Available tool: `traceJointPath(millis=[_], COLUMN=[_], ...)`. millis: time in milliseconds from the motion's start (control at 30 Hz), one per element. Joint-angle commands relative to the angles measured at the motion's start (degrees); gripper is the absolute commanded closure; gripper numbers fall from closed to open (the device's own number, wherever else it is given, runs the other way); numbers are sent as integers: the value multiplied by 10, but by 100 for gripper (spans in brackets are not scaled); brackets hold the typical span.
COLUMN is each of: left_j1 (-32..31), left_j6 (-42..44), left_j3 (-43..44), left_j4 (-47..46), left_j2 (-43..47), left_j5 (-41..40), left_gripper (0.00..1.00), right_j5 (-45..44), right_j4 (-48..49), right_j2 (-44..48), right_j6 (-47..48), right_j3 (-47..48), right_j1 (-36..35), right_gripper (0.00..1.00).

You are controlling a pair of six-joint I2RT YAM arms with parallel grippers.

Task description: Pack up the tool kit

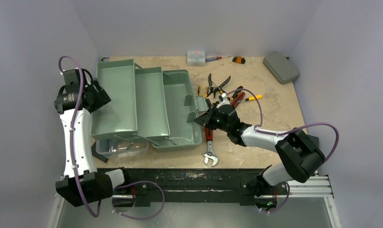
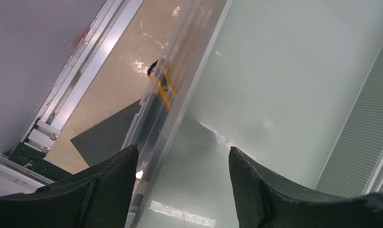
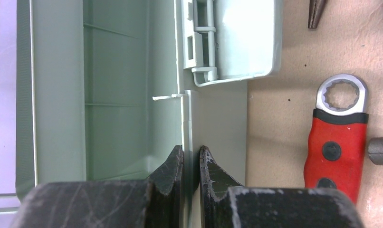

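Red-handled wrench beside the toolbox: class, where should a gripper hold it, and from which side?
Grip the wrench by its red handle, from straight above, closing across its width: it lies flat on the table, handle long and narrow.

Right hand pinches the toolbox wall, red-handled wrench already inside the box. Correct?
Not quite. The right hand does pinch the toolbox wall, but the red-handled wrench lies on the table beside the box, as the right wrist view shows.

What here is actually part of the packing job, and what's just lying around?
Job: toolbox, pliers, red-handled wrench, right gripper pinching the toolbox wall.
Lying about: flat grey case, dark sheet.
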State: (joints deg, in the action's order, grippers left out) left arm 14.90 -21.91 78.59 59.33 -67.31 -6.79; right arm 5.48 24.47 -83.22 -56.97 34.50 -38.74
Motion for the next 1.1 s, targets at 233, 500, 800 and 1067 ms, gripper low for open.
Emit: traceJointPath(millis=[233, 500, 800, 1067], left_j1=[46, 45, 33, 17], left_j6=[16, 2, -6, -2], left_j3=[44, 104, 213, 256], left_j4=[-35, -45, -40, 11], left_j2=[-108, -167, -236, -207], left_j5=[179, 216, 236, 180], left_gripper=[64, 100, 95, 17], right_j5=[9, 38, 58, -20], right_j4=[54, 34, 29, -142], right_j2=[-42, -77, -85, 14], right_j6=[-27, -20, 18, 133], right_j3=[50, 104, 140, 172], right_j1=[-8, 26, 46, 52], right_gripper=[100, 100, 93, 49])
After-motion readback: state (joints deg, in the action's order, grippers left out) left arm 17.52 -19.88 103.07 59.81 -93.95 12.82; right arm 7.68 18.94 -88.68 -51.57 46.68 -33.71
